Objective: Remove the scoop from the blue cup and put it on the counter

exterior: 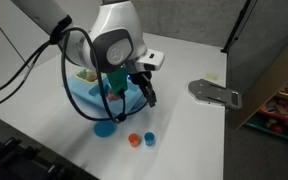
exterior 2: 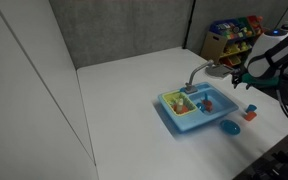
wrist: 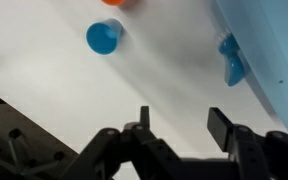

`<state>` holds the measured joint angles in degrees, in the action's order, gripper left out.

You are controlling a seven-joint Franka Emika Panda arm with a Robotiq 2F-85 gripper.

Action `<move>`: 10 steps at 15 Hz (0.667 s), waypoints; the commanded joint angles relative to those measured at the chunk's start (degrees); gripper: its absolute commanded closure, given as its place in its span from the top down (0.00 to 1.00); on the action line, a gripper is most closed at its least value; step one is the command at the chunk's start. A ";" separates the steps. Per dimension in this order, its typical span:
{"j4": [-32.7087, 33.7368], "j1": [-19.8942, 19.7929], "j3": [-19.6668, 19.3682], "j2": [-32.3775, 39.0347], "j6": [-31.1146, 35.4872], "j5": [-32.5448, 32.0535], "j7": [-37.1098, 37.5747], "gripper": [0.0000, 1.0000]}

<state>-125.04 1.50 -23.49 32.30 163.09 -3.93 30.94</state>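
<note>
My gripper [wrist: 181, 115] is open and empty, hovering over the white counter [wrist: 44, 70] beside the blue toy sink [wrist: 274, 50]. In both exterior views it hangs near the sink's end [exterior: 147, 97] [exterior 2: 236, 76]. I cannot make out the light blue cup or the scoop: the arm covers most of the sink [exterior: 84, 95] in an exterior view, and the sink's contents [exterior 2: 189, 105] are too small to tell. A squat bright-blue cup [wrist: 104, 38] [exterior: 149, 138] stands next to an orange cup [exterior: 134, 139] on the counter.
A round blue plate [exterior: 105, 127] [exterior 2: 229, 126] lies by the sink's corner. A grey flat piece [exterior: 214, 92] lies on the counter. A grey faucet [exterior 2: 199, 72] rises at the sink. Shelves with toys [exterior 2: 232, 35] stand beyond the counter.
</note>
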 commanded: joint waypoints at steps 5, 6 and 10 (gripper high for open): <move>-1.68 3.16 0.03 -8.91 -5.41 -0.96 -3.70 1.00; -1.86 3.16 0.59 -10.23 -6.59 -1.12 -4.35 1.00; -2.95 2.35 4.41 -16.51 -12.73 -1.38 -7.22 1.00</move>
<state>-125.78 4.89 -21.61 21.75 154.93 -4.13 26.21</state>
